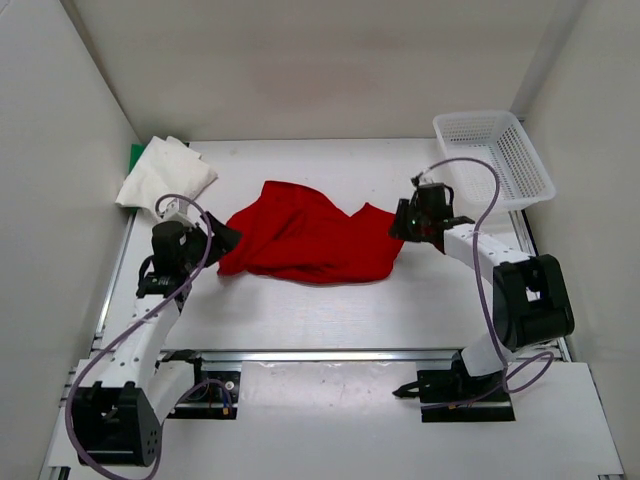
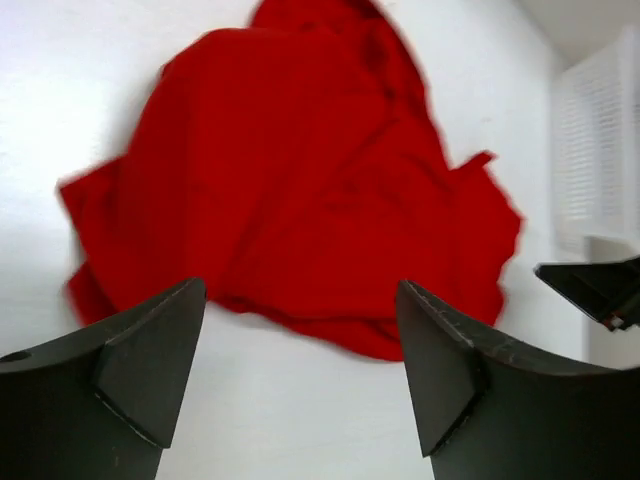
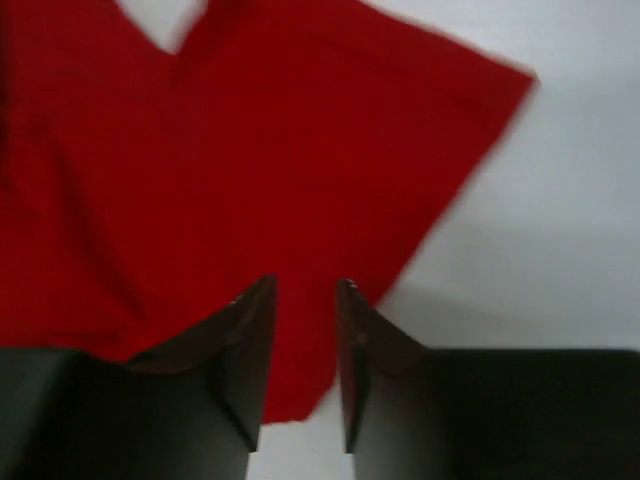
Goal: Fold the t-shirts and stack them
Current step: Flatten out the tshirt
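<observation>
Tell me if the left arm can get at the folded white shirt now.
Probably yes. The white shirt lies close by the left gripper, which is open and empty, with nothing between them; the red shirt sits off to its right.

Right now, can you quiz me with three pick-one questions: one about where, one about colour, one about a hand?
1. Where is the basket? A far left; B far right; C middle.
2. What colour is the middle shirt? A green; B blue; C red.
3. The left hand is: A wide open; B shut on the shirt; C lifting the basket.
Answers: 1 B, it sits far back, right. 2 C, bright red cloth. 3 A, fingers far apart.
</observation>
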{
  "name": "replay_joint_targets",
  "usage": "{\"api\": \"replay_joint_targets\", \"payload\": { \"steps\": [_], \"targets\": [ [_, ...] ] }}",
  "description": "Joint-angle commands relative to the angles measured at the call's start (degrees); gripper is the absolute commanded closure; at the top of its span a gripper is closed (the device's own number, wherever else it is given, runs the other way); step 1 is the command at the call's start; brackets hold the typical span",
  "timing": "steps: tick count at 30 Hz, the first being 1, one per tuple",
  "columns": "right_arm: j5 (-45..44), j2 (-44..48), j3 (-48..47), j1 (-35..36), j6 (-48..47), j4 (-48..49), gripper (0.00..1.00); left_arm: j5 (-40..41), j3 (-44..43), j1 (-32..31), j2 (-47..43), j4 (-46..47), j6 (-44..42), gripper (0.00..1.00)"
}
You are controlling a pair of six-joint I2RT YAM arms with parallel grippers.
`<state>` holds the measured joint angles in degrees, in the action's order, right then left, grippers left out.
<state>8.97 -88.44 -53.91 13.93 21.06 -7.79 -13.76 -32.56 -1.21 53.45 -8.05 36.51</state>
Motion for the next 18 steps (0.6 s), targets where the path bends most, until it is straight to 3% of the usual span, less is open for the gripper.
{"api": "replay_joint_targets", "payload": {
  "steps": [1, 3, 6, 10, 13, 18],
  "targets": [
    [-6.32, 2.5, 0.11, -2.41, 3.01, 7.17, 0.68, 6.37, -1.62, -0.36, -3.09, -0.82, -1.71, 0.11],
    [-6.69, 0.91, 1.61, -3.73, 3.46, 7.35, 0.62, 8.56, -3.91, -2.64, -2.21, 0.49, -1.45, 0.29],
    [-6.25, -2.6, 2.93, -6.19, 5.39, 11.12, 0.54, 15.59, -7.16, -10.97, 1.72, 4.79, -1.35, 0.37],
    [-5.64, -6.73, 1.44, -7.78, 5.48, 11.4, 0.52, 13.59, -18.03, -13.55, 14.02, 5.6, -2.58, 0.32],
    [-5.46, -8.41, 1.18, -7.96, 5.75, 12.27, 0.52, 15.43, -27.0, -15.05, 29.47, 2.79, -5.13, 0.26],
    [-4.4, -10.25, -0.4, -8.4, 5.57, 11.57, 0.52, 21.47, -45.28, -15.83, 47.25, -0.55, -10.83, 0.16]
  ]
}}
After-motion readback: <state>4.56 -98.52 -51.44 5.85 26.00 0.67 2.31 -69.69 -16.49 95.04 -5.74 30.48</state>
